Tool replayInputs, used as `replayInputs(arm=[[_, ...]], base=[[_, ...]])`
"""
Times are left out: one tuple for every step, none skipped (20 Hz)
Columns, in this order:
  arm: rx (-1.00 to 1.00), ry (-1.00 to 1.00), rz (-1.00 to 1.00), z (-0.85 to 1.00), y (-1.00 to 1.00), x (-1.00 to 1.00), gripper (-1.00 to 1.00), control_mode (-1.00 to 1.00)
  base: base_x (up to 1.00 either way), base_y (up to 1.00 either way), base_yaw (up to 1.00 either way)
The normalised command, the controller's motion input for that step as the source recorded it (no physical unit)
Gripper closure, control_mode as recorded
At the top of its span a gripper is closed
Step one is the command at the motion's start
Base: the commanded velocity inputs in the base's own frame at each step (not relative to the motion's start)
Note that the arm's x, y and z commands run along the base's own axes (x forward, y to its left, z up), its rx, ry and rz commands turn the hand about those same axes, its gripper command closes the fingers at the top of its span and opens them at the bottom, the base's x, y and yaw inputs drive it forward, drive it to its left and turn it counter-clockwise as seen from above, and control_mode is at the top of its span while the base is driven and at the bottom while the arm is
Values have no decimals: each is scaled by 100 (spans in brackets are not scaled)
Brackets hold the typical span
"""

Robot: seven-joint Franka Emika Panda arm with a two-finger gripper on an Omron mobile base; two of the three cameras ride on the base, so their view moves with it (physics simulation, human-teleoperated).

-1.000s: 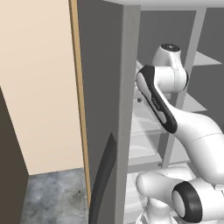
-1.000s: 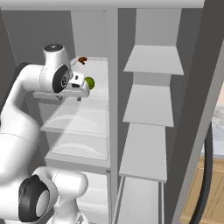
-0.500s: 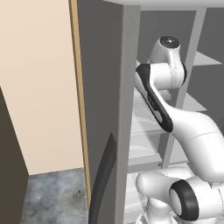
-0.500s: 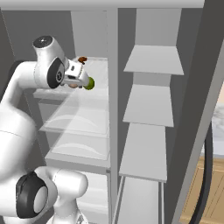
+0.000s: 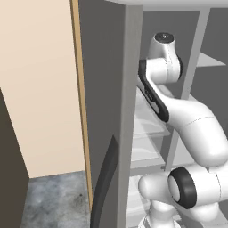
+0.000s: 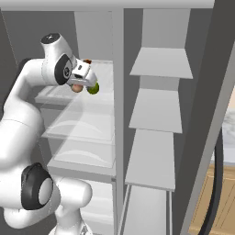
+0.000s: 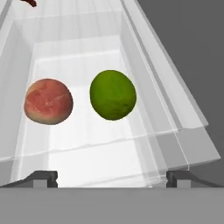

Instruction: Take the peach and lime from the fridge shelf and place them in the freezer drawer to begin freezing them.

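Observation:
The reddish-orange peach (image 7: 48,101) and the yellow-green lime (image 7: 113,94) lie side by side on a clear fridge shelf (image 7: 87,146), peach on the left. My gripper (image 7: 111,179) is open, its fingertips (image 7: 43,177) wide apart and short of both fruits, nothing between them. From the right base view the gripper (image 6: 86,79) hangs at the shelf's (image 6: 104,69) front, just above the peach (image 6: 77,87) and lime (image 6: 94,89). The freezer drawer is partly in view, low in the fridge.
A small dark red item (image 6: 87,61) sits at the back of the same shelf. More glassy shelves (image 6: 87,124) lie below. The centre post (image 6: 118,101) stands close on the right, with opaque grey shelves (image 6: 160,64) beyond. The fridge door with its dark handle (image 5: 106,182) stands open on the left.
The arm's upper joint has risen and the hand has tipped down over the shelf front. The peach now shows beside the lime. Neither fruit has moved.

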Motion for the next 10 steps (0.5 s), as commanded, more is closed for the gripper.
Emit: replayInputs(arm=[[0,5,0,-33,-42,0,-100,-100],[2,4,-1,-36,-49,0,-100,-100],[6,2,-2,-31,-47,0,-100,-100],[9,0,-4,-23,-37,0,-100,-100],[10,0,-6,-18,-23,8,-100,-100],[11,0,-7,-17,-19,15,-100,-100],[13,0,-9,-15,-14,24,-100,-100],[13,0,-9,-10,-8,28,-100,-100],[13,0,-9,-8,-6,30,-100,-100],[11,0,-9,-5,-1,29,-100,-100]], base=[[0,0,0],[0,0,0],[0,0,0],[0,0,0],[0,0,0],[0,0,0],[0,0,0],[0,0,0],[0,0,0],[0,0,0]])
